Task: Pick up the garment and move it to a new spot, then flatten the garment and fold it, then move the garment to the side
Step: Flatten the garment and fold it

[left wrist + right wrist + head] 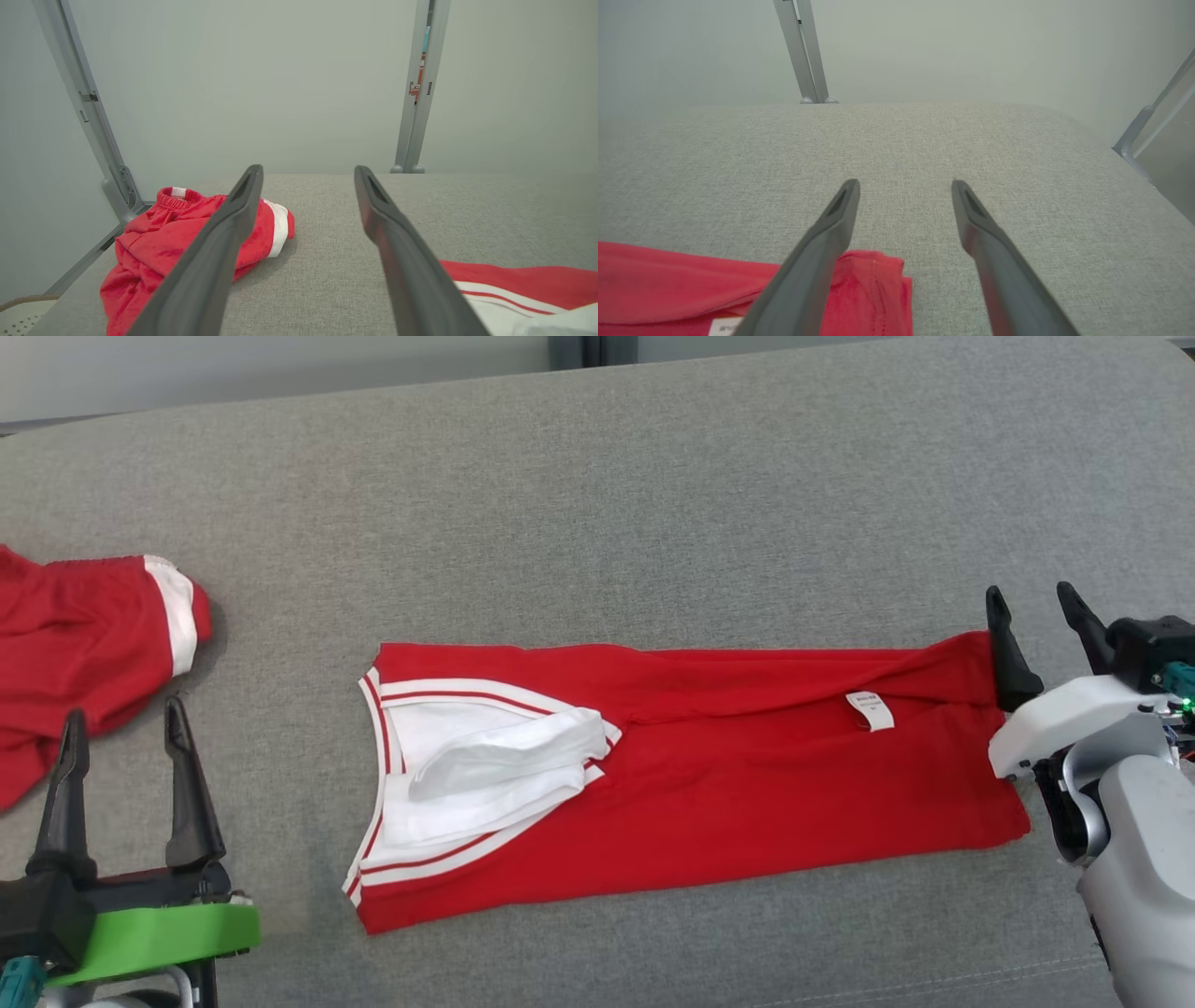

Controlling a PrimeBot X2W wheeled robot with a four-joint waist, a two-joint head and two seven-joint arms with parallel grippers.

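Observation:
The garment (pixel 728 775) is a red shirt with white, red-striped trim, lying folded lengthwise into a long band across the middle of the grey surface, collar end to the left. Its trim edge (pixel 514 291) shows in the left wrist view and its hem corner (pixel 873 289) in the right wrist view. My left gripper (pixel 126 737) stands open at the lower left, apart from the shirt, nothing between its fingers. My right gripper (pixel 1036 607) is open at the shirt's right end, one finger over the hem corner, holding nothing.
A second red garment (pixel 84 644) with a white band lies crumpled at the left edge, also seen beyond my left fingers as a red heap (pixel 187 238). The grey padded surface (pixel 607 504) stretches back to a pale wall with metal posts (pixel 420 88).

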